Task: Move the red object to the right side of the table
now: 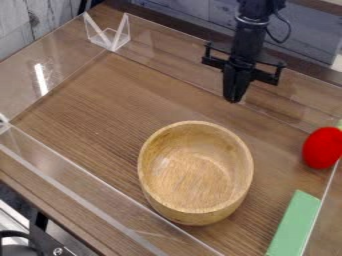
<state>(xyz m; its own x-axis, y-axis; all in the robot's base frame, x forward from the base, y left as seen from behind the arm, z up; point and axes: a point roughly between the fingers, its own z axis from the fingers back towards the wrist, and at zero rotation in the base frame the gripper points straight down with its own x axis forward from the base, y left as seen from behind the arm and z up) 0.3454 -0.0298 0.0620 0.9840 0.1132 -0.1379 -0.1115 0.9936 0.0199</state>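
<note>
The red object (321, 147), a small rounded toy strawberry with a pale green top, lies on the table (114, 110) at the right edge of the view. My gripper (237, 95) hangs from the black arm over the far middle of the tabletop, well to the upper left of the strawberry. Its fingers are pressed together and shut, with nothing between them. The fingertips point down, close above the wood.
A round light wooden bowl (197, 171) sits in the near centre. A flat green block (295, 227) lies at the lower right corner. Low clear acrylic walls (67, 170) edge the table, and a clear bracket (107, 33) stands at the far left.
</note>
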